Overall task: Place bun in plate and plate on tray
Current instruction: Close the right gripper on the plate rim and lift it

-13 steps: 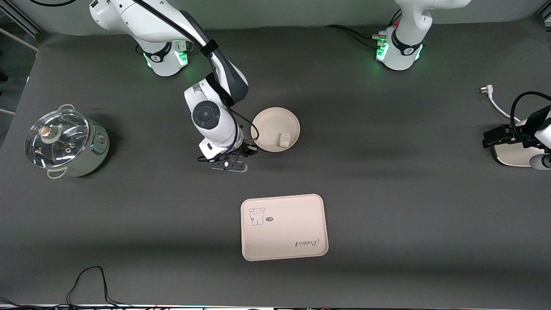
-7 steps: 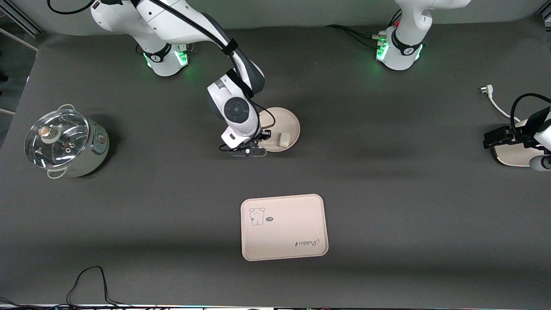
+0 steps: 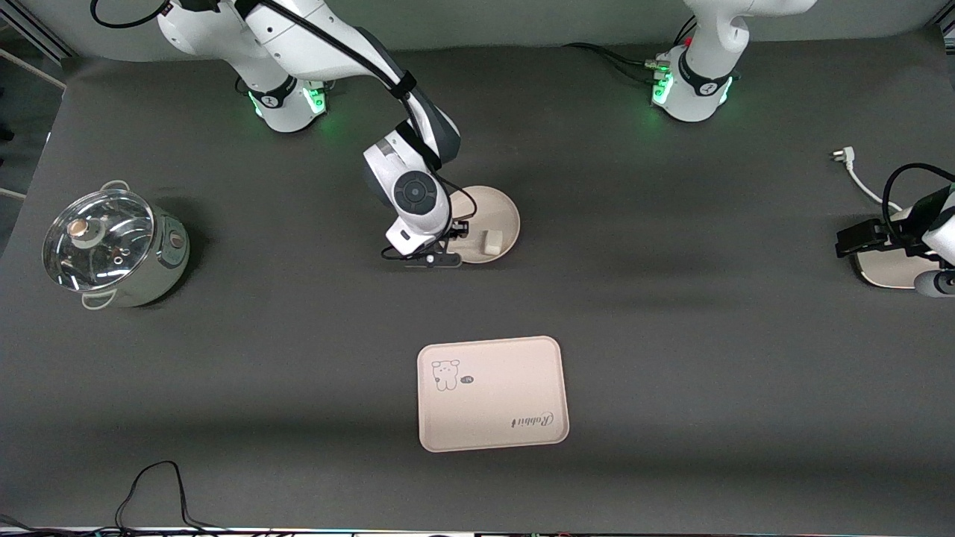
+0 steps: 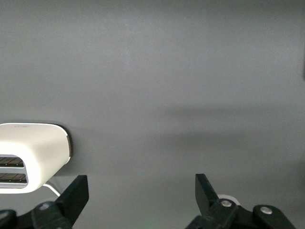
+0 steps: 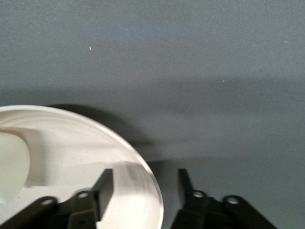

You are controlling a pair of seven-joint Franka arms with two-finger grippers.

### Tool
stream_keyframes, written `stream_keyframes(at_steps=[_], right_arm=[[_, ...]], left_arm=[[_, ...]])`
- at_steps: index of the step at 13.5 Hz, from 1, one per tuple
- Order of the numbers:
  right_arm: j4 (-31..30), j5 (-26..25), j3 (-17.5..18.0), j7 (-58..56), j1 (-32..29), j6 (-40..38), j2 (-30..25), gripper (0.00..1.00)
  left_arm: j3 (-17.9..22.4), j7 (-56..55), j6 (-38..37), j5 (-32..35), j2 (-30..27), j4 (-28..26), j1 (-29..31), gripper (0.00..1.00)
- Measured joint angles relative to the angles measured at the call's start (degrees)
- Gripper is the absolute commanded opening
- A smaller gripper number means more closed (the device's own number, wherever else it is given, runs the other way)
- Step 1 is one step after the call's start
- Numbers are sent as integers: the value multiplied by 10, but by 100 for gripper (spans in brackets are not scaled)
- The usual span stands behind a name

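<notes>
The round cream plate (image 3: 498, 212) lies on the dark table, farther from the front camera than the tray (image 3: 492, 395). The off-white bun (image 3: 492, 241) lies in the plate on its nearer side. My right gripper (image 3: 448, 249) is low at the plate's rim on the side toward the right arm's end. In the right wrist view the gripper (image 5: 145, 188) is open and straddles the rim, one finger over the plate (image 5: 86, 143) and one outside it. The bun (image 5: 12, 164) shows at that view's edge. My left gripper (image 3: 847, 242) waits open and empty at the left arm's end.
A steel pot with a glass lid (image 3: 112, 246) stands at the right arm's end. A white toaster (image 3: 891, 272) sits under the left arm and also shows in the left wrist view (image 4: 28, 152). A white plug and cord (image 3: 843, 156) lie near it.
My right gripper has moved from beside the plate onto its rim and sunk a little. The plate, bun, tray and left arm have not moved.
</notes>
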Motion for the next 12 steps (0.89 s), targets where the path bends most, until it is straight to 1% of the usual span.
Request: stream_keyframes(at_steps=[3, 8, 10, 12], right_arm=[[-1, 0, 0, -1, 0, -1, 5, 0], [4, 20, -2, -6, -1, -4, 1, 0], [22, 22, -7, -7, -4, -23, -1, 0], [56, 23, -10, -7, -21, -65, -7, 0]], left_arm=[[0, 0, 0, 0, 2, -1, 0, 100], [0, 0, 0, 1, 6, -1, 0, 100], [0, 0, 0, 1, 6, -1, 0, 100], [0, 0, 0, 1, 6, -1, 0, 100]])
